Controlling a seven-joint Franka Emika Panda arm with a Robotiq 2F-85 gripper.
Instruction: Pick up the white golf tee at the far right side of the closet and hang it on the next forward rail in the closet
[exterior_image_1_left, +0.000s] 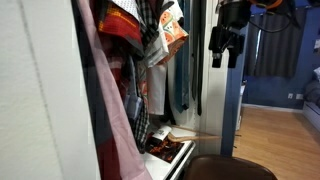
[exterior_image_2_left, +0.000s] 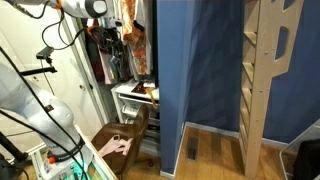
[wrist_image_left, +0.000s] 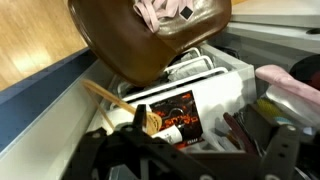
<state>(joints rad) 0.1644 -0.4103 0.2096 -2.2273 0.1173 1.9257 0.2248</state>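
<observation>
Gripper (exterior_image_1_left: 226, 58) hangs just outside the closet (exterior_image_1_left: 60, 90), level with the hanging clothes (exterior_image_1_left: 150, 45); fingers (wrist_image_left: 285, 150) look wide, empty. White golf tee can't be singled out, presumably among those clothes, sideways from fingers, hanging vertical

my claw (wrist_image_left: 190, 152): dark fingers at wrist view's bottom edge, jaws open | hanging clothes (exterior_image_1_left: 140, 40): cropped on top, rails hidden, white tee indistinguishable | blue panel (exterior_image_2_left: 190, 60): screens much of closet (exterior_image_2_left: 125, 95) | brown chair (wrist_image_left: 150, 30): cropped on top
</observation>
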